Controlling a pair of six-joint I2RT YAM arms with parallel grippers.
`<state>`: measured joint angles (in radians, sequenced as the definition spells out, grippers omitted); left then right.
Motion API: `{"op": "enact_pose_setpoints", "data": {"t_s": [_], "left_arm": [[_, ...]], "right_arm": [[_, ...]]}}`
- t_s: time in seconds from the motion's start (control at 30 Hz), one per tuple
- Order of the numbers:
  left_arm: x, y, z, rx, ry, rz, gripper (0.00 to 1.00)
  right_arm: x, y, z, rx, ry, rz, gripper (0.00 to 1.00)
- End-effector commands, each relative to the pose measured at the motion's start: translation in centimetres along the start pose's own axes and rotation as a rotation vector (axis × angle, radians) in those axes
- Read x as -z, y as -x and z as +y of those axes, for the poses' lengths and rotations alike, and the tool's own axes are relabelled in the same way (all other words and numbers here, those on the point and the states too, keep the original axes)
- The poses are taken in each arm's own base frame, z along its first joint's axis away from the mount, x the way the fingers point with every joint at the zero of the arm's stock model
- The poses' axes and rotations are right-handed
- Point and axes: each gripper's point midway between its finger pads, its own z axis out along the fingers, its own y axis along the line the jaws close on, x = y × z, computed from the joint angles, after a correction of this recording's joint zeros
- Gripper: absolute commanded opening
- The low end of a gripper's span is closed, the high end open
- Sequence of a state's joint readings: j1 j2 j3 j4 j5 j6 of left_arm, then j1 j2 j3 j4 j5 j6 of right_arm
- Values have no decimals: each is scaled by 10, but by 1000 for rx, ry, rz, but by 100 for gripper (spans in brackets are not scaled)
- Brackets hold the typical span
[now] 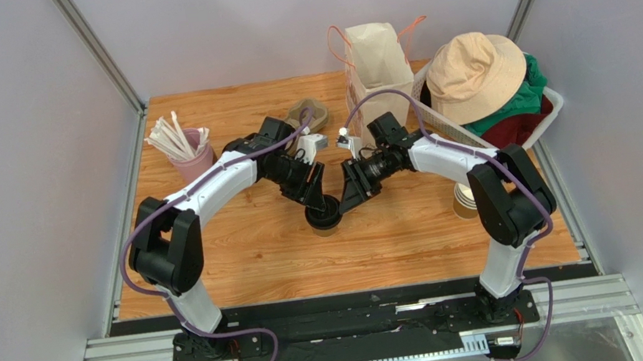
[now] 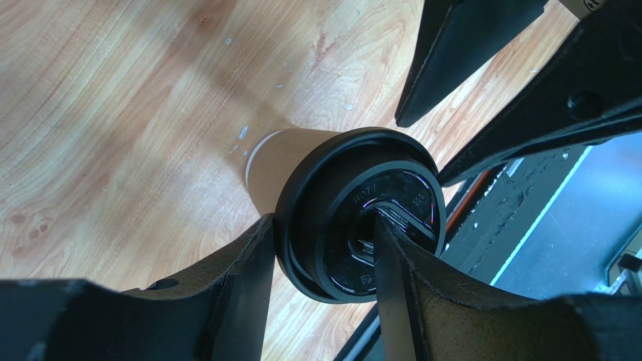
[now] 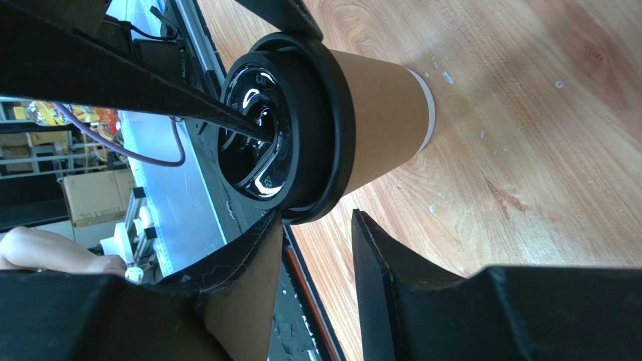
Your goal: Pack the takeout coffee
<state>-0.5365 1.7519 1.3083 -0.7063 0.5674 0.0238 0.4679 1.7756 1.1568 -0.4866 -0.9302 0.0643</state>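
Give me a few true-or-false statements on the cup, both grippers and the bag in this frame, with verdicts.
1. The cup has a black lid on it. True.
2. The cup lies on its side. False: it stands upright on the table.
3. The left gripper straddles the lid's rim, one finger on the lid's top and the other outside the rim. True.
4. The right gripper is clamped around the cup. False: its fingers stand apart with the lid's rim between them.
5. The paper bag stands at the near edge by the arm bases. False: it stands at the far edge.
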Motion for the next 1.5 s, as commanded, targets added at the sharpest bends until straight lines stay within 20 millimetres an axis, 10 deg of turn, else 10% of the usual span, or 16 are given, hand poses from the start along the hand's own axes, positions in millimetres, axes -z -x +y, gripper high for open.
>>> {"op": "enact_pose_setpoints", "data": {"t_s": [0.0,0.73,1.47], "left_arm": [[-19,-42,55,-35,227,167,56],[-22,-49,49,-54,124,217,54],[-16,-48,58,-39,149,177,52]], "right_arm": [[-2,19,5,22,35,-47,41],[-16,21,-3,-20,41,-84,32],[20,19,20,170,-52,-180,33]]}}
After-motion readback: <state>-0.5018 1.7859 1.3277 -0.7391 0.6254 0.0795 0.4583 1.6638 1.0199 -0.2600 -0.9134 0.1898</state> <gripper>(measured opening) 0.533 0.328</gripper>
